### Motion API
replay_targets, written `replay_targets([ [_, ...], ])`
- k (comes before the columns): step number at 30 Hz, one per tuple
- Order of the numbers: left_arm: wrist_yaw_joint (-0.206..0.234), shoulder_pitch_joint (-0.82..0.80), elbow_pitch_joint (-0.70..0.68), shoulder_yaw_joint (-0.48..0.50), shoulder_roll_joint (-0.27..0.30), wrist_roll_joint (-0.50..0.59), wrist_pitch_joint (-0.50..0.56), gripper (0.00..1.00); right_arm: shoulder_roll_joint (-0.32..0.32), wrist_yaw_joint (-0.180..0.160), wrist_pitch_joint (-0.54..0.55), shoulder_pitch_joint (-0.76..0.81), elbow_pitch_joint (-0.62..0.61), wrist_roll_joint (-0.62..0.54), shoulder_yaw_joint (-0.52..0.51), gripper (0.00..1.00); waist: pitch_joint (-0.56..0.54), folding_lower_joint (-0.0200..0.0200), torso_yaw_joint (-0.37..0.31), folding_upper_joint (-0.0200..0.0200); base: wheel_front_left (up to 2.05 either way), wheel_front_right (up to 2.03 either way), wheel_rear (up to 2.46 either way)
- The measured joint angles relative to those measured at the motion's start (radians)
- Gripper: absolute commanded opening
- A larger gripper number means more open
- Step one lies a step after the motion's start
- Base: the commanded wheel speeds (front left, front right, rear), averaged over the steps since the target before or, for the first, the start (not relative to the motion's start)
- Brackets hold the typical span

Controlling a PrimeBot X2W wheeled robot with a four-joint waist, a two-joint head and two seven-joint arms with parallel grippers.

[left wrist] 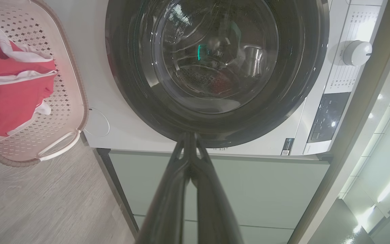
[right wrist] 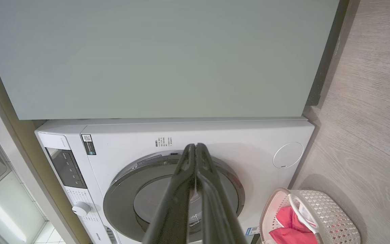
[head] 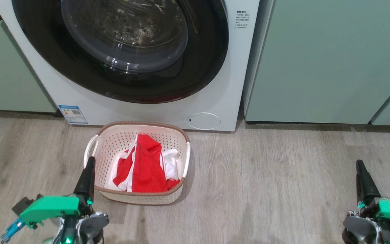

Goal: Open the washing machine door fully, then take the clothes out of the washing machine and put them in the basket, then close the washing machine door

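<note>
The white washing machine (head: pixel 235 74) stands ahead with its washing machine door (head: pixel 46 64) slightly ajar, black rim and glass bowl facing me. On the floor in front of it sits the cream basket (head: pixel 113 135), holding the red and white clothes (head: pixel 144 166). My left gripper (head: pixel 90 161) is shut with nothing in it, at the basket's left rim. My right gripper (head: pixel 360 164) is shut and empty, far to the right above the floor. The left wrist view shows the door (left wrist: pixel 130 88), the basket (left wrist: pixel 63 145) and the clothes (left wrist: pixel 8 98).
Pale green cabinets (head: pixel 323 61) flank the washer on both sides. The round filter cap (head: pixel 203 121) and a blue label (head: pixel 73 114) sit low on the washer's front. Wood-look floor (head: pixel 276 183) spreads to the right of the basket.
</note>
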Motion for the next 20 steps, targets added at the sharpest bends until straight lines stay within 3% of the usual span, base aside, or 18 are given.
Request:
replay_targets([
  [20, 0.000, 0.000, 0.000, 0.000, 0.000, 0.000, 0.000, 0.00, 0.000, 0.000, 0.000, 0.000, 0.000, 0.000, 0.000, 0.00, 0.000, 0.0000, 0.000, 0.0000, 0.00, 0.00, 0.00],
])
